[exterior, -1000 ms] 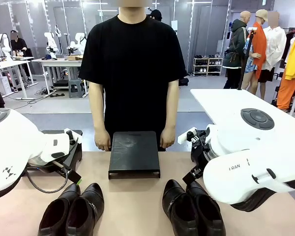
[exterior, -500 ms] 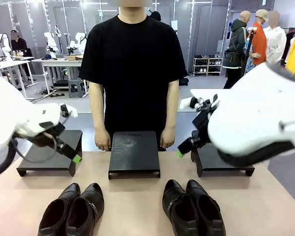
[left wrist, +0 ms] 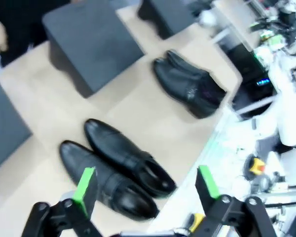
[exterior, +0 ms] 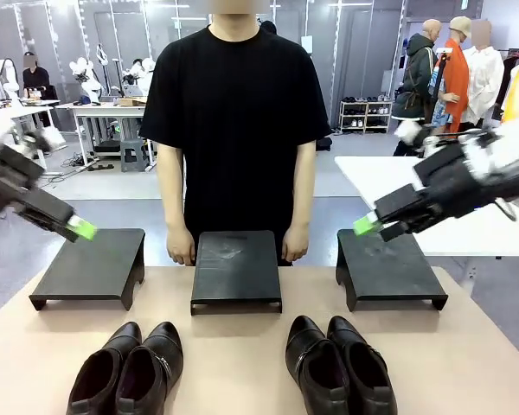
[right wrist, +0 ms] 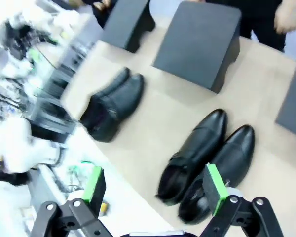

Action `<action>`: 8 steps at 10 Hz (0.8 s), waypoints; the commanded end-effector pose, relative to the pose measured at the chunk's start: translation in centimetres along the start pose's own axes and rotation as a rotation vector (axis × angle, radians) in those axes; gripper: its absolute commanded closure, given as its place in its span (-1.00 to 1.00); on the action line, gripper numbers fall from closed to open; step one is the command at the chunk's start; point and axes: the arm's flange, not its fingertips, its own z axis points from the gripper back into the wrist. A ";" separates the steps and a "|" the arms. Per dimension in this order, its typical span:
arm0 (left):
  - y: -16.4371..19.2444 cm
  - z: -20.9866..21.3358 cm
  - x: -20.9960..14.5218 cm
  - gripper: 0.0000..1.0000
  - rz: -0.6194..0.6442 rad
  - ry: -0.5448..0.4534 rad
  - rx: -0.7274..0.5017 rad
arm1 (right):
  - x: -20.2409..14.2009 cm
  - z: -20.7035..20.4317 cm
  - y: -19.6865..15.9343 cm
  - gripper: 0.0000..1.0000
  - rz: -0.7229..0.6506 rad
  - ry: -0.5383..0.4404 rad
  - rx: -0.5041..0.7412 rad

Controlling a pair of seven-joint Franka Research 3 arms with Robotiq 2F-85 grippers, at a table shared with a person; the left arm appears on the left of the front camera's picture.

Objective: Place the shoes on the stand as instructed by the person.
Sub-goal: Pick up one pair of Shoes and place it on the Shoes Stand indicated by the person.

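the table carries 3 black stands in a row at its far side: the left stand, the middle stand and the right stand. nothing lies on any of them. the person waits behind the middle stand, with 1 hand at each side of it.

the left pair and the right pair of shoes rest at the robot's edge. their long axis runs near to far, with the toes toward the person.

the left gripper and the right gripper hover high, spread wide and empty. each pair lies below the gripper on its side, closer to the robot.
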 end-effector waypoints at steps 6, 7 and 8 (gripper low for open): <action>10.0 15.7 -15.0 -1.00 0.320 -0.390 -0.302 | -15.4 15.6 -6.9 -1.00 -0.353 -0.326 0.129; 10.6 16.7 -16.7 -1.00 0.351 -0.446 -0.294 | -17.3 17.1 -7.4 -1.00 -0.389 -0.381 0.120; 10.9 18.0 -18.5 -1.00 0.383 -0.484 -0.273 | -19.3 18.3 -7.8 -1.00 -0.424 -0.442 0.119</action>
